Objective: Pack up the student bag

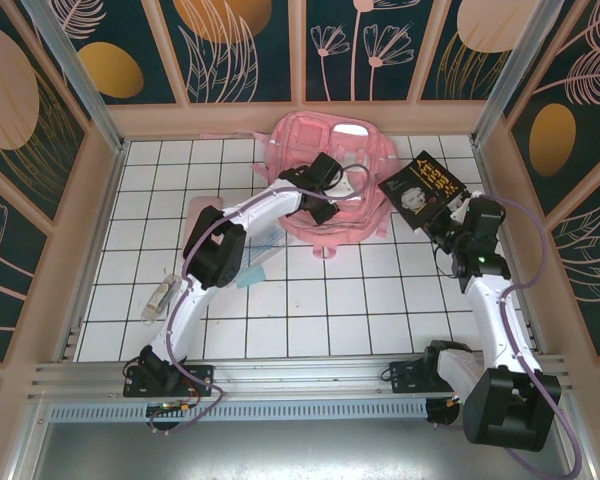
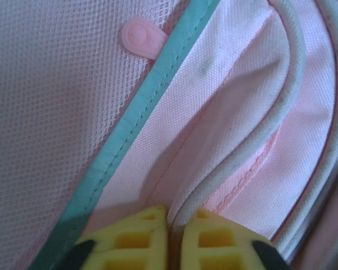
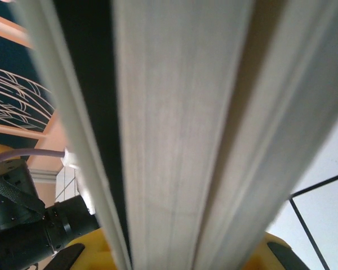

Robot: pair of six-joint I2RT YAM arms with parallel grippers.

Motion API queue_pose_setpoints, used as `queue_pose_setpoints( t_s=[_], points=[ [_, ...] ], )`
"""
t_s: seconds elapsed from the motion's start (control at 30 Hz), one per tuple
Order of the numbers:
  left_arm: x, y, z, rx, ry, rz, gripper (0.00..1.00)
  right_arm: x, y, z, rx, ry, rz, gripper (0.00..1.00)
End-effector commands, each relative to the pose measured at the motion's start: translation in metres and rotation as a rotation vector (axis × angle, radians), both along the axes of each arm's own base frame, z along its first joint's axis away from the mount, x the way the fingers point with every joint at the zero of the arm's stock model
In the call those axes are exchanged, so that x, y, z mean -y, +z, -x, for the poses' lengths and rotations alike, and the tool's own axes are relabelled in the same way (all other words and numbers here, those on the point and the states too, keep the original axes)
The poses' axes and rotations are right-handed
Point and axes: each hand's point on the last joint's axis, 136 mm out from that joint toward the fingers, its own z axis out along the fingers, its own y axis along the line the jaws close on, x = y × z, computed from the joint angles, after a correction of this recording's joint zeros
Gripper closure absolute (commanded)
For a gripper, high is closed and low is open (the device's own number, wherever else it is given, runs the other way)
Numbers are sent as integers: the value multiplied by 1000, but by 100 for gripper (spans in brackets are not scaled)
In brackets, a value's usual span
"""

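The student bag (image 1: 332, 150), a big soft pink backpack, lies at the back middle of the tiled table. My left gripper (image 1: 330, 200) reaches over it. In the left wrist view the gripper (image 2: 174, 228) is shut, its yellow fingertips (image 2: 129, 242) pinching the bag's pale grey piping (image 2: 253, 140) beside a teal trim (image 2: 136, 115) and pink mesh. Right of the bag, my right gripper (image 1: 448, 226) holds a black book (image 1: 423, 186) up above the table. Seen from the right wrist, the book's page edges (image 3: 174, 135) stand between the yellow fingers (image 3: 273, 253).
A small clear packet (image 1: 161, 295) lies on the tiles at the left. A teal item (image 1: 250, 276) and a clear flat thing (image 1: 265, 240) rest near the left arm's elbow. Patterned walls and metal posts (image 1: 80, 70) enclose the table.
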Motion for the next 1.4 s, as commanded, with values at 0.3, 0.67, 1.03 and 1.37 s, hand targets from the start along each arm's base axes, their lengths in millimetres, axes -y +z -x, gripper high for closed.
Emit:
queue_pose_setpoints(
  t_s=[0.3, 0.67, 1.03, 1.37],
  points=[
    [46, 134, -7, -254, 206, 560, 100, 49, 85, 3, 185, -156, 176, 100],
    [62, 253, -25, -486, 216, 1077, 100, 29, 67, 6, 186, -63, 53, 100],
    [65, 290, -28, -504, 206, 1198, 100, -66, 25, -14, 176, 189, -162, 100],
    [61, 301, -14, -525, 173, 1204, 100, -115, 11, -78, 299, 391, -195, 100]
  ],
)
